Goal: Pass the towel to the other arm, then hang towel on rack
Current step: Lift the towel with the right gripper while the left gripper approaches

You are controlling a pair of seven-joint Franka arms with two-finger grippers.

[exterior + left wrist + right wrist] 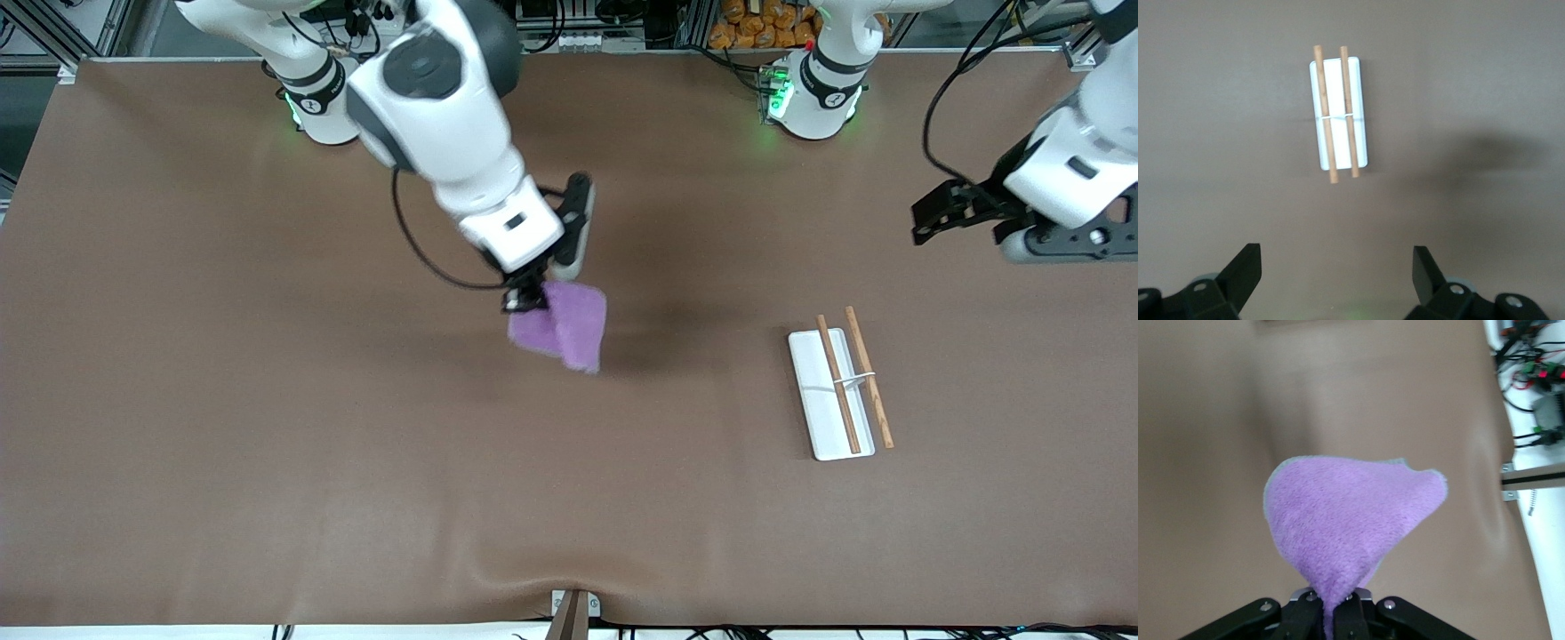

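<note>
The right tool (524, 300) is clamped on a corner of the small soft purple microfibre towel (569, 327), which hangs in the air over the middle of the brown surface (267, 444). The handover is not yet done: the left tool (956, 213) waits with fingers spread, above the small white rack with two wooden rods (840, 382), which stands bare.

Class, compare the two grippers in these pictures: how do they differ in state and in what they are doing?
The right gripper is shut on the towel, while the left gripper is open and holds nothing. The right gripper hangs over the middle of the table with the purple cloth dangling; the left gripper waits in the air toward its own end, looking down on the rack. Both have dark fingers on white arms.
</note>
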